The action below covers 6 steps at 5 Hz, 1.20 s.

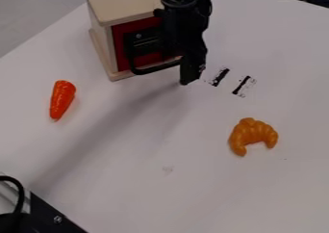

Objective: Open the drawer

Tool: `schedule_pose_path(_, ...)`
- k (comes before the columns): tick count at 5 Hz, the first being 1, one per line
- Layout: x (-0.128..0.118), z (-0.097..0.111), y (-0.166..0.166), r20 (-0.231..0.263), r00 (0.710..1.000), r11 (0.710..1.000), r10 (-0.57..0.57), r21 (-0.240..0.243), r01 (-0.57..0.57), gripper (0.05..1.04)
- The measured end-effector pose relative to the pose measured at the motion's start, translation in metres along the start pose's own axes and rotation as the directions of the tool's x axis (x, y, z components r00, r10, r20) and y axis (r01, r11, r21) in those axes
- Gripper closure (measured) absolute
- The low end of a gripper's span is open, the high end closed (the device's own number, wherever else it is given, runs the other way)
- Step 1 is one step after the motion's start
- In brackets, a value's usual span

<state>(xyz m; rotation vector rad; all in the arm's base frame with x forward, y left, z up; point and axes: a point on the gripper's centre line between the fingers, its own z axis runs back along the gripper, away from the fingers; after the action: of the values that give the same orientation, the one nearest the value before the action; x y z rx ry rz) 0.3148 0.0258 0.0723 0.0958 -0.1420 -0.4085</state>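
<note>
The black gripper (186, 78) hangs down at the upper middle of the camera view, in front of the right part of a wooden box (101, 39). The box has a red drawer front (120, 47) with a black handle (153, 69) that juts out toward the camera. The gripper's lower end is at the right end of the handle and hides part of it; whether they touch I cannot tell. The arm covers the right side of the red front, and the drawer looks closed where it shows.
An orange carrot (62, 99) lies left of the box on the white table (141, 188). A toy croissant (252, 135) lies at the right. Black marks are on the table right of the gripper. Black hardware with a cable (20, 198) sits at the lower left corner.
</note>
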Motion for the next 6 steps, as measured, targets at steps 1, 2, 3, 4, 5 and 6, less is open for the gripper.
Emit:
schedule_pose_path(1,-0.003,-0.007,0.004,-0.016,1.0,1.0,0.006,0.0,-0.006,0.083)
schedule_pose_path(2,-0.002,-0.013,0.012,-0.037,0.999,1.0,0.0,-0.002,0.0,0.083)
schedule_pose_path(3,-0.001,-0.02,0.015,-0.059,0.998,1.0,-0.026,-0.01,0.025,0.083)
schedule_pose_path(4,-0.002,-0.022,0.017,-0.067,0.995,0.997,-0.074,-0.015,0.073,0.083)
schedule_pose_path(5,-0.002,-0.028,0.017,-0.086,0.987,0.991,-0.133,-0.035,0.13,0.121)
schedule_pose_path(6,0.001,-0.029,0.017,-0.07,0.985,0.987,-0.155,-0.06,0.151,0.362)
